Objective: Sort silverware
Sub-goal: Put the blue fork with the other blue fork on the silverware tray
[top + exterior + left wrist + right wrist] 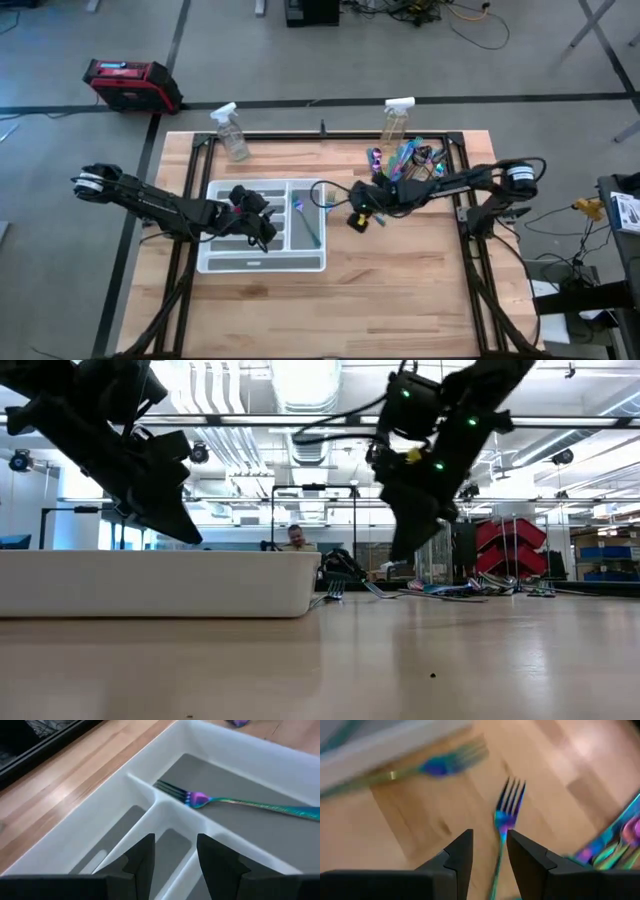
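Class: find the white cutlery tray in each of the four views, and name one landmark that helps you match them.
High view: the white cutlery tray lies left of centre, under the left gripper.
Low view: its long white wall at left.
Left wrist view: its dividers fill the picture.
Right wrist view: possibly the blurred pale edge, uncertain.
Shared landmark: the iridescent fork inside.

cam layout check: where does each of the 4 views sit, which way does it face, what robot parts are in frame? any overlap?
High: overhead, straight down on the table; both arms, left tool over the white tray, right tool near the silverware pile.
Low: table height, level across into the room; both arms from above.
Left wrist: past its open fingers into the tray, a fork inside.
Right wrist: fingers straddling a fork on wood.
Shared: high and left wrist both show the tray.
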`<action>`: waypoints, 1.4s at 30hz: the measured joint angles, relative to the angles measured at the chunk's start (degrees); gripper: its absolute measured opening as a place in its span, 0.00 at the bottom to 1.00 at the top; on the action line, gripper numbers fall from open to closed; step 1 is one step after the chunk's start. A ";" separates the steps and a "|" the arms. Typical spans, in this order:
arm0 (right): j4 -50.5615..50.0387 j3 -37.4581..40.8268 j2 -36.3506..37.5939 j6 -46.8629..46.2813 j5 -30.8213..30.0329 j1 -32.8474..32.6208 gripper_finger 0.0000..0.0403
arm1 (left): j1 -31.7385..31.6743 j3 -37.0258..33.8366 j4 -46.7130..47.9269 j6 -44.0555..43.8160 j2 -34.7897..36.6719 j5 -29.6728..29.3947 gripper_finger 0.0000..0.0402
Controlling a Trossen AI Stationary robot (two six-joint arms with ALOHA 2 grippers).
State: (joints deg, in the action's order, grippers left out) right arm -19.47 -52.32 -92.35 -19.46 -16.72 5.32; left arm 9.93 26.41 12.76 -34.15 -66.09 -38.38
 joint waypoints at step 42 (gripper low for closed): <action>10.25 6.00 -1.35 -0.42 5.12 5.27 0.00 | 0.00 0.00 0.81 0.81 2.65 -3.25 0.33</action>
State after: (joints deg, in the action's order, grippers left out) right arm -9.23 -46.32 -93.70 -19.88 -11.60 10.59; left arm 9.93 26.41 13.57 -33.34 -63.44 -41.63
